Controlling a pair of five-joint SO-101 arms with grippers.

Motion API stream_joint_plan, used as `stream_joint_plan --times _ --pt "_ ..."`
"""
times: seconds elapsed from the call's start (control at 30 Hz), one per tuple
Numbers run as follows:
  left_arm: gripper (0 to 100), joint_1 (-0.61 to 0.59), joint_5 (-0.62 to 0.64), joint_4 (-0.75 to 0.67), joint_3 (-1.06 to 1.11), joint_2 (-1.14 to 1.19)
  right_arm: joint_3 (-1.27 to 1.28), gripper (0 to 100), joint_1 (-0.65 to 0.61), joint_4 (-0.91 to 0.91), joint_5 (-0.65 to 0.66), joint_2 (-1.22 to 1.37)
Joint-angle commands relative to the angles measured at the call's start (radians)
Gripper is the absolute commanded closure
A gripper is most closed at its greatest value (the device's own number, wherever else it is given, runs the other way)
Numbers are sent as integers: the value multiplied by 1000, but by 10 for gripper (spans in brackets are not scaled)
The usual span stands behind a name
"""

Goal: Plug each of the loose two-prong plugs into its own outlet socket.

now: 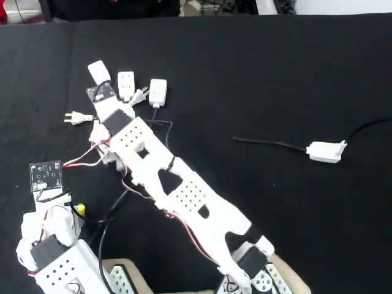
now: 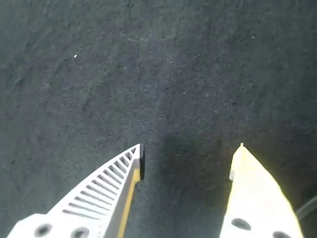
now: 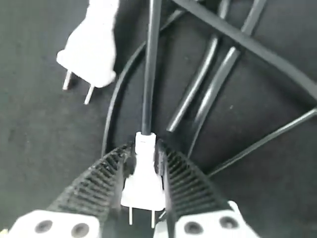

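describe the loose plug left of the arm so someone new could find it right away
On the black table, follow the long right arm to its tip near the far left corner, by three white sockets. The loose plug lies just left of that tip. Unlike the held plug in the right gripper, it lies free, prongs pointing left.

A matte black cloth [image 1: 275,73] covers the table almost from edge to edge. Its weave is flecked with pale lint and evenly lit, with only soft shadows lying on it. Beyond the cloth's far edge runs a narrow band of room clutter: a red patch [image 1: 12,13] at one corner, dark shapes toward the middle, and a bright white strip [image 1: 343,6] toward the other corner. At the cloth's near edge a tan surface [image 1: 147,283] shows.
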Motion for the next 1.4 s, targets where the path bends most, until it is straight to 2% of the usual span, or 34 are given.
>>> stream_joint_plan --times 0.0,0.17,0.5,0.63,0.77,0.93,1.1,1.27,1.37 --pt "712 13 -6 -5 -5 -2 -87 987 -12 43 25 -13" --pt "712 13 -6 -5 -5 -2 -108 987 6 43 40 -70" --pt "712 39 -6 -6 -4 -2 -104 987 83 44 123 -346" --pt "712 38 -5 -6 -4 -2 -4 987 135 46 149 -484" --pt "712 38 -5 -6 -4 -2 295 987 183 44 209 -737" --pt "712 38 -5 -6 -2 -2 768 987 213 43 267 -1171" --pt "712 38 -8 -5 -2 -2 1205 987 324 43 358 -1544" --pt "712 38 -9 -3 -2 -2 1662 987 451 18 479 -1733" --pt "712 38 -9 -3 -2 -2 1922 987 491 -107 520 -1771"
